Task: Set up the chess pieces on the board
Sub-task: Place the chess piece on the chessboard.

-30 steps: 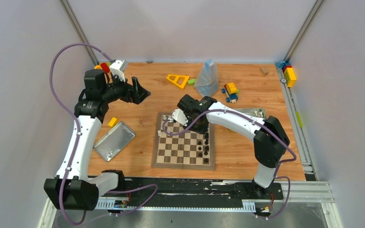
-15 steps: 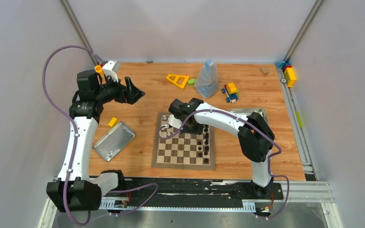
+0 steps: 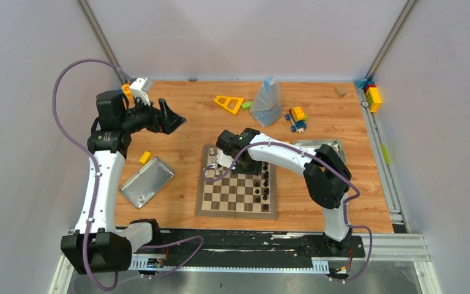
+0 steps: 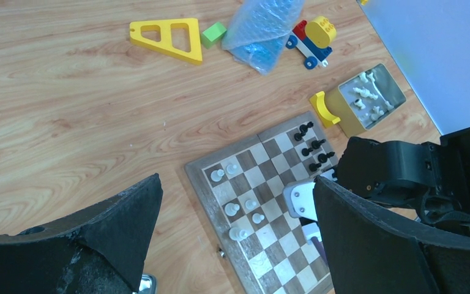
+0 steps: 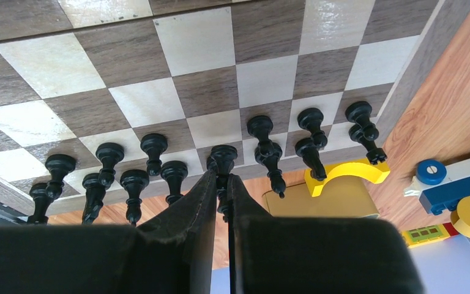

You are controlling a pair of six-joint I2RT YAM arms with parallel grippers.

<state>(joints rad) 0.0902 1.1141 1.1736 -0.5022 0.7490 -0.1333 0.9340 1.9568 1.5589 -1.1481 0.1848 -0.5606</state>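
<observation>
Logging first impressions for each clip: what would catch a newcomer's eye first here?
The right gripper, shut on a black chess piece, among the black pieces lined along one edge of the board. Then the left gripper hanging wide open at far left, away from the board, and the yellow-sided tin beside the board with loose white pieces inside.

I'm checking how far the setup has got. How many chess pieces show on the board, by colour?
White pieces: 6
Black pieces: 14, counting the one pinched by the right gripper
Total showing: 20; part of the board is hidden
</observation>
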